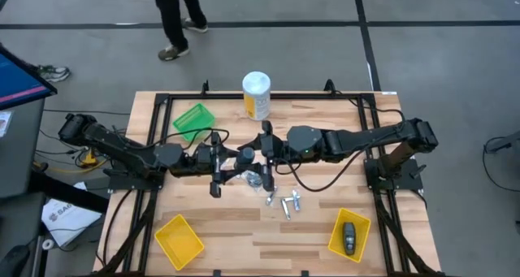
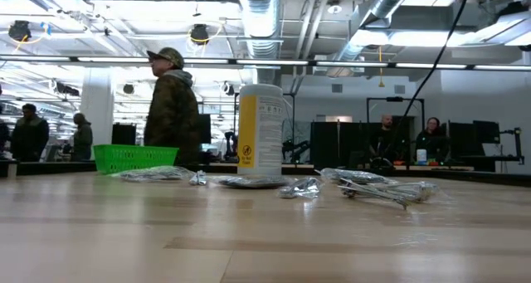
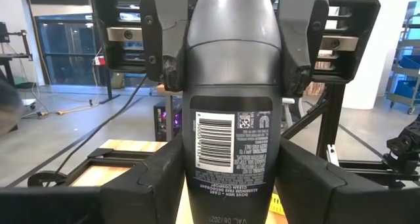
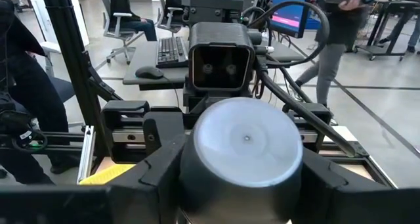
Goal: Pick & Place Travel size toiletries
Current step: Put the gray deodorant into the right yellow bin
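Note:
A dark oval bottle (image 3: 230,119) with a barcode label, one of the toiletries, hangs in the air between both grippers over the table's middle (image 1: 244,156). My left gripper (image 1: 221,159) is shut on one end, my right gripper (image 1: 264,149) on the other. The right wrist view looks at the bottle's pale round end face (image 4: 244,142). Another dark pod (image 1: 349,238) lies in the right yellow bin (image 1: 335,228). Several silver tubes (image 1: 286,202) and clear packets (image 1: 260,179) lie flat on the wood below the grippers. My left gripper pinches the bottle's labelled body (image 3: 230,184) between its two fingers (image 3: 147,184), coming level from the table's left, across the upright bottle. The bottle is clear of the table and stands about upright. My right gripper pinches the bottle's narrower upper end (image 3: 230,27) between its fingers (image 3: 164,46), coming level from the table's right. Its fingers flank the end with the pale round face (image 4: 244,142). The bottle stands between the two grippers.
A tall white-and-yellow canister (image 1: 256,94) stands near the far edge, and a green bin (image 1: 193,119) sits to its left. A second yellow bin (image 1: 179,240) sits near-left. A person walks beyond the table's far edge (image 1: 175,17).

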Tool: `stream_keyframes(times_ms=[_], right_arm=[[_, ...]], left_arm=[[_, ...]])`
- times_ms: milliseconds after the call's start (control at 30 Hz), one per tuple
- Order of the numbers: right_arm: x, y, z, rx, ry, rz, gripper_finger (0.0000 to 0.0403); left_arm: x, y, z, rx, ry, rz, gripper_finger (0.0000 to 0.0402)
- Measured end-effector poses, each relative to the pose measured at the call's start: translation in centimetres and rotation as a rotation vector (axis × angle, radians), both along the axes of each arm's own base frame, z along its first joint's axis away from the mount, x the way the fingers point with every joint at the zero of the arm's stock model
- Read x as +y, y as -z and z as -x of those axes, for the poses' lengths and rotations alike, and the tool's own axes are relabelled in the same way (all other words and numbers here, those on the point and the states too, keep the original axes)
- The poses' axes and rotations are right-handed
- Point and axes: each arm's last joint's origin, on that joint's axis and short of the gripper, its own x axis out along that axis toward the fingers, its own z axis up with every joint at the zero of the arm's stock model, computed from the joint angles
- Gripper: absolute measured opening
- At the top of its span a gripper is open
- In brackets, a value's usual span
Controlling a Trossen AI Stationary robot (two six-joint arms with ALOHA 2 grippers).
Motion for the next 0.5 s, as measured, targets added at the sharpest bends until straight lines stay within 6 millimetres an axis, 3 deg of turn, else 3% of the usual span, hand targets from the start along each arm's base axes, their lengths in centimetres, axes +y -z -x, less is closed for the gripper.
stream_keyframes(times_ms=[100, 267, 500], right_arm=[[-0.2, -0.9, 0.8, -0.019, 0.004, 0.005, 0.019], [-0.8, -4.0, 3.8, -0.086, 0.006, -0.008, 0.019], [-0.4, -4.9, 10.4, 0.184, -0.02, -0.059, 0.019]], left_arm=[[0.0, -0.1, 0.0, -0.008, -0.002, 0.008, 0.0222], [0.0, -0.1, 0.0, -0.002, 0.002, 0.029, 0.0274], [0.0, 0.0, 0.0, 0.004, 0.003, 0.059, 0.0299]])
